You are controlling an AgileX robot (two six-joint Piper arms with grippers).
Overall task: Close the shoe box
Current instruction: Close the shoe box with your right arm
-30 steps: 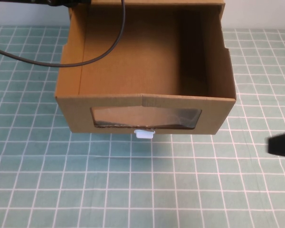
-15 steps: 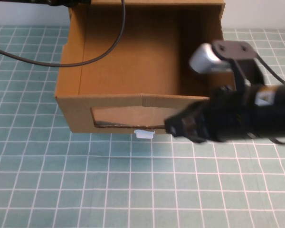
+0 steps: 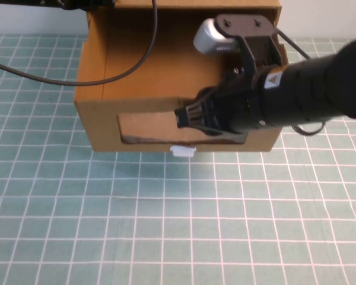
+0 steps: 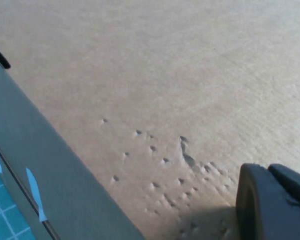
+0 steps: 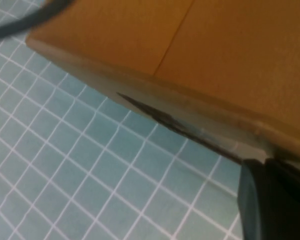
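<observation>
Shoe box (image 3: 101, 122): one; right claw (image 3: 184, 117) at front; left claw (image 4: 270, 200) against cardboard.

The right arm covers the right part of the shoe box (image 3: 101, 122) window and front, so the right gripper (image 3: 181, 119) tip is blurred & its fingers can't be made out. The box's far end is cut off at the far edge of the pic. The left gripper (image 4: 272, 200) shows only as a dark bit at the pic's edge, pressed close to plain cardboard.
</observation>
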